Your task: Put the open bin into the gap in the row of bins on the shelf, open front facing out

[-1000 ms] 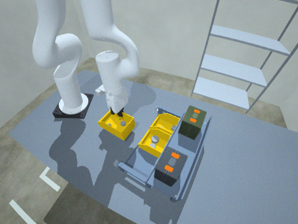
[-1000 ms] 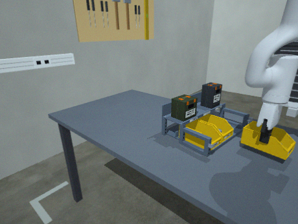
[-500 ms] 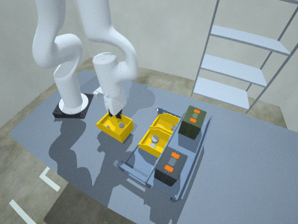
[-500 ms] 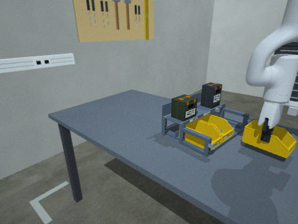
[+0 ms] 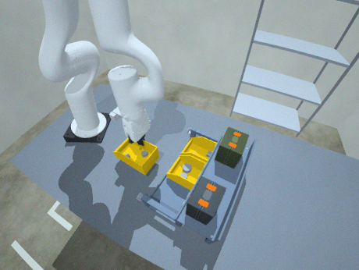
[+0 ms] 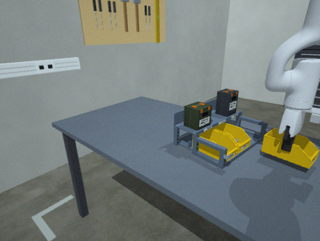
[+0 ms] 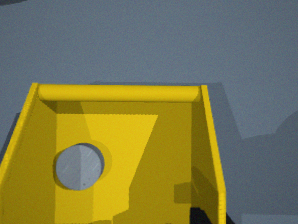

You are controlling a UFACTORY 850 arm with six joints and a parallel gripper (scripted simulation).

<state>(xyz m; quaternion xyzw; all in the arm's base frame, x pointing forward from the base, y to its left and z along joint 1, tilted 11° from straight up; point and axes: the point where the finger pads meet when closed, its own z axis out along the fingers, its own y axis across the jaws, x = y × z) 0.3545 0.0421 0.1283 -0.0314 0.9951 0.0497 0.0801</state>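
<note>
One arm (image 5: 150, 70) (image 6: 278, 73) works over the table (image 5: 296, 195) (image 6: 139, 139), and the shelf (image 5: 164, 208) (image 6: 221, 158) waits just beyond, its row gap at one end for the open bin (image 5: 134, 164) (image 6: 299, 158) (image 7: 120, 93); that bin hangs near the arm's side of the shelf, seemingly just off the table, upright, likely so its parts stay in; the gripper (image 5: 136, 140) (image 6: 286, 148) (image 7: 216, 217) is nipped nearly closed across one thin side wall, probably leaving the front free to face out; now the count: one table, one shelf, three yellow bins, two shelved and one gripped; two boxes above, green (image 5: 232, 150) (image 6: 195, 116) and charcoal (image 5: 203, 207) (image 6: 224, 102); two grey parts show in the gripped bin, one a round disc (image 5: 144, 153) (image 7: 80, 167)!

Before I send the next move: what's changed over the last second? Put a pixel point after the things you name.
The open bin (image 5: 136, 157) (image 6: 300, 154) (image 7: 145, 155) and claw (image 5: 136, 140) (image 6: 286, 144) (image 7: 210, 216) shifted slightly together, away from the shelf (image 5: 161, 211) (image 6: 222, 159). Nothing was newly gripped or released; the claw stays closed on the bin's side wall. The shelf and its two bins (image 5: 177, 175) (image 6: 217, 143) stayed put.
</note>
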